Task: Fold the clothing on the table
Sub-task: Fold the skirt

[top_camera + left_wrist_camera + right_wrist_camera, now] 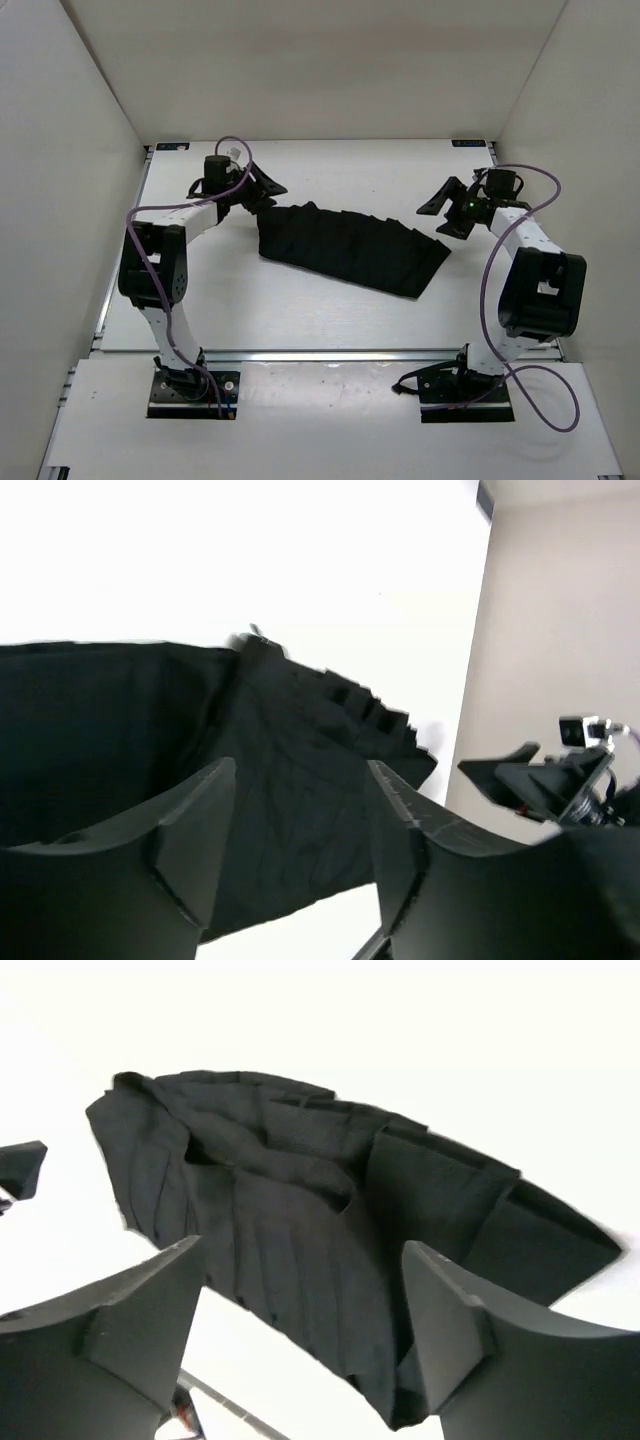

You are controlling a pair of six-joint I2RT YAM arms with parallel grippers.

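The black pleated clothing [350,248] lies folded in a long band across the middle of the white table [350,170], slanting from back left to front right. My left gripper [265,195] hovers open at its left end. In the left wrist view the fabric [290,740] lies beyond the spread fingers [195,820], with nothing between them. My right gripper [440,218] stands open just off the right end. The right wrist view shows the pleats [300,1190] below the parted fingers [455,1320], none of the cloth gripped.
White walls [80,120] enclose the table on three sides. A metal rail [330,353] runs along the near edge in front of both arm bases. Purple cables [490,280] loop beside each arm.
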